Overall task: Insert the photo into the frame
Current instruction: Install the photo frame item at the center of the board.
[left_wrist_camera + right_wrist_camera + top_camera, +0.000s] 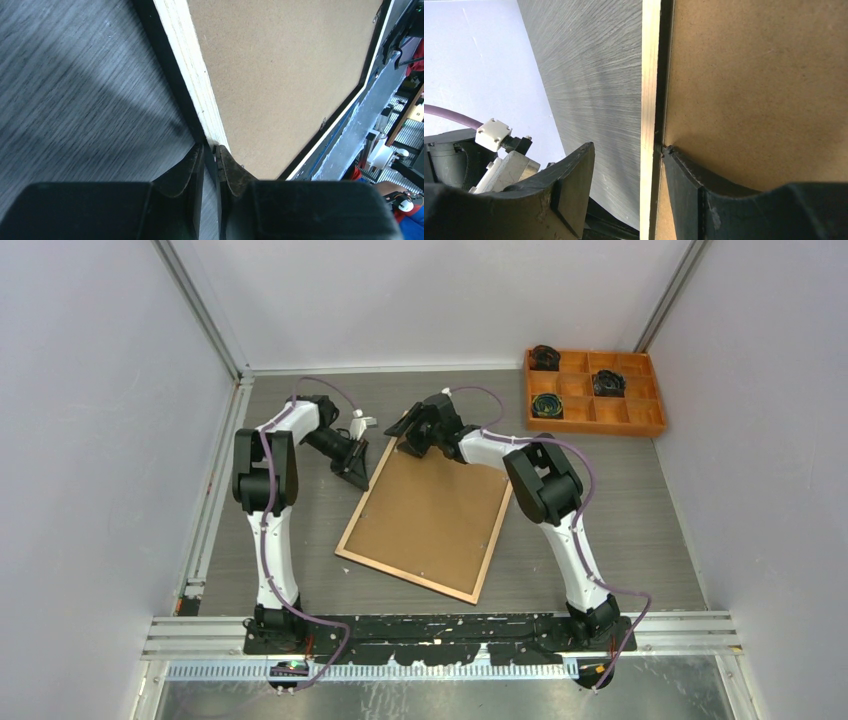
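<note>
Nearest the lens on the left wrist: left gripper, jaws nearly together, clamped on the pale wooden rim of the frame about midway along its left side. Right gripper at the frame's left edge, jaws apart, straddling the rim; 1 finger against the seam between rim and backing panel, the other out over the table. Frame face down, mid-table, between the 2 arms, brown panel filling its back. Photo nowhere in view; under the panel or not, cannot tell. Step in hand, by the look of it: steadying the frame to get at the backing. Next, probably: close the right jaws on the rim or work a fingertip into the seam, gently, without sliding the frame.
</note>
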Tool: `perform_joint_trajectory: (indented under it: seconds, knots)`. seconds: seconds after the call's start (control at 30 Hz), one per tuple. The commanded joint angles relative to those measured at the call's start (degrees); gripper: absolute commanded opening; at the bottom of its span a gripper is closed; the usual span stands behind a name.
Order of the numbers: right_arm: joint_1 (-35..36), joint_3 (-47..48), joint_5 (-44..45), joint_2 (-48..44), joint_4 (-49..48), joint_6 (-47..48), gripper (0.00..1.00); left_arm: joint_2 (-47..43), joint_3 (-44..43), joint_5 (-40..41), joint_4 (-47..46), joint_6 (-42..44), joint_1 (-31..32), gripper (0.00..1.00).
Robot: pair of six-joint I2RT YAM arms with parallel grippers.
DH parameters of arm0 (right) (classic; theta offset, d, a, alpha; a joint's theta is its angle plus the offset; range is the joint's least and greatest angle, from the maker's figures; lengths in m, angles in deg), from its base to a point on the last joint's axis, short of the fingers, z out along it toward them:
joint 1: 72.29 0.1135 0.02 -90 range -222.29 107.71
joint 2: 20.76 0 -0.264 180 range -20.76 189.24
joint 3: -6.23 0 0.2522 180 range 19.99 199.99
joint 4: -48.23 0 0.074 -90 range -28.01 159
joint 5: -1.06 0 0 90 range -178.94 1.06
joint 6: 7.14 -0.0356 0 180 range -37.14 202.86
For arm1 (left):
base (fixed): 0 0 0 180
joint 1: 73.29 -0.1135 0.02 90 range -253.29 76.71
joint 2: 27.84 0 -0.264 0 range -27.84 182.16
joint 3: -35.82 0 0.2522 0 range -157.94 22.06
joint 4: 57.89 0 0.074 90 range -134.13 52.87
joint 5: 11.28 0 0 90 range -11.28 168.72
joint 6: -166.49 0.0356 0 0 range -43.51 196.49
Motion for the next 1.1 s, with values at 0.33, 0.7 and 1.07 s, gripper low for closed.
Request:
perform_joint_trajectory:
  seconds: [0.33,0.7,1.07]
  knots:
    - [-0.1,1.6,-3.6,2.9,1.6,-1.2,0.57,-0.7,1.9,4.3,-1.3,2.0,0.2,0.15]
    - [-0.4,2.1,-5.6,2.1,2.4,-0.3,0.57,-1.2,2.2,4.8,-1.3,2.1,0.2,0.14]
    - [-7.7,-3.8,1.7,-10.5,11.4,10.1,0.75,-2.3,3.0,5.9,-1.1,2.9,0.2,0.14]
